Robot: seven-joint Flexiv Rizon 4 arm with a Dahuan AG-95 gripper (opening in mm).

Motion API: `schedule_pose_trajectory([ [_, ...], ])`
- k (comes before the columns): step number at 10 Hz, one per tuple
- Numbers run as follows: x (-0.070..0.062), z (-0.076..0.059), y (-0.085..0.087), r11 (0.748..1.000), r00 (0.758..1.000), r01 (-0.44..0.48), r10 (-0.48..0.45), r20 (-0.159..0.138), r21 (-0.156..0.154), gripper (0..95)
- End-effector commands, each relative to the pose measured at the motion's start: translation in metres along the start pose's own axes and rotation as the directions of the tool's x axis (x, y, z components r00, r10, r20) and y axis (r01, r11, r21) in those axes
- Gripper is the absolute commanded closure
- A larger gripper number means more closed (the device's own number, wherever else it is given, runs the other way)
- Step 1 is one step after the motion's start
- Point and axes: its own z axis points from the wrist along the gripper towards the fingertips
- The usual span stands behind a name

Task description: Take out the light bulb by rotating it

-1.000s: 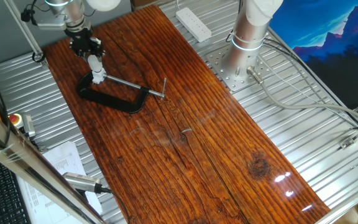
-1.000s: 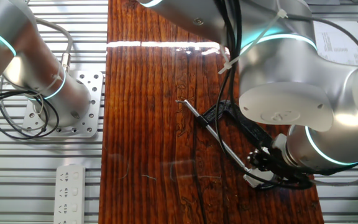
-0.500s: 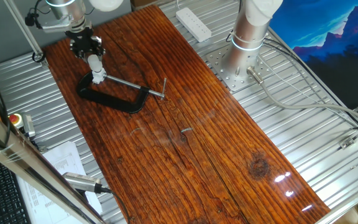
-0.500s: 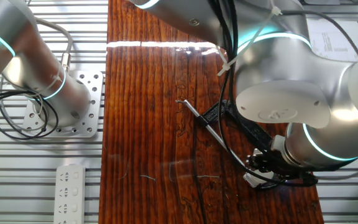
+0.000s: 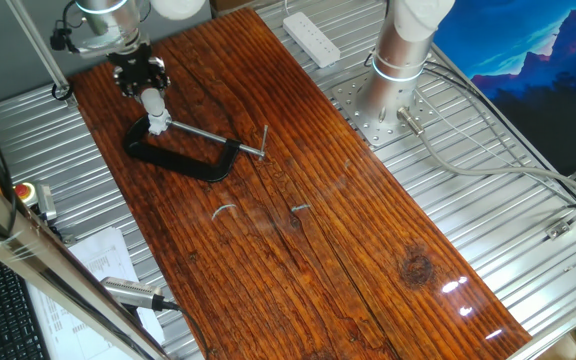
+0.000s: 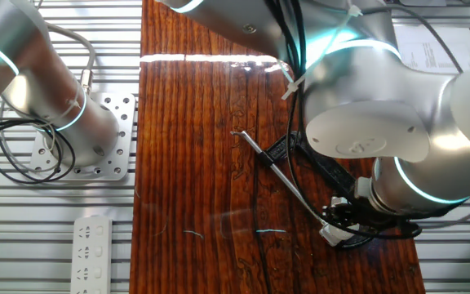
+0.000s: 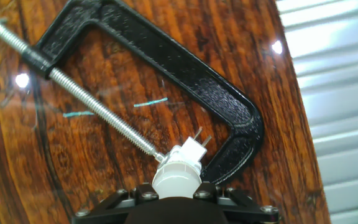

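Wood table (image 5: 368, 250) w/ open room; gripper (image 5: 149, 88) holding light bulb (image 5: 153, 104) nr far edge.

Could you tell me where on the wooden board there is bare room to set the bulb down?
The near half of the board, from the C-clamp down to the glare spots, holds only faint marks. It is crowded at the far corner, where the gripper holds the light bulb above the clamp.

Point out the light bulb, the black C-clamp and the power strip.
light bulb (image 5: 153, 100), one fixed view, on its white body below the tool.
black C-clamp (image 7: 185, 68), hand view, on the curved black frame.
power strip (image 5: 311, 36), both fixed views, on its white top face.
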Motion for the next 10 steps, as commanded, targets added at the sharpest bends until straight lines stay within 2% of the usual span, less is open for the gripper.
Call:
schedule_pose_trajectory([
  [1, -0.0010, 0.0024, 0.0006, 0.998, 0.998, 0.063, -0.063, -0.002, 0.006, 95.0],
  [3, -0.0010, 0.0024, 0.0006, 0.994, 0.994, 0.105, -0.105, -0.002, 0.019, 95.0],
  [10, -0.0009, 0.0024, 0.0006, 0.970, 0.970, 0.242, -0.242, 0.004, 0.021, 95.0],
])
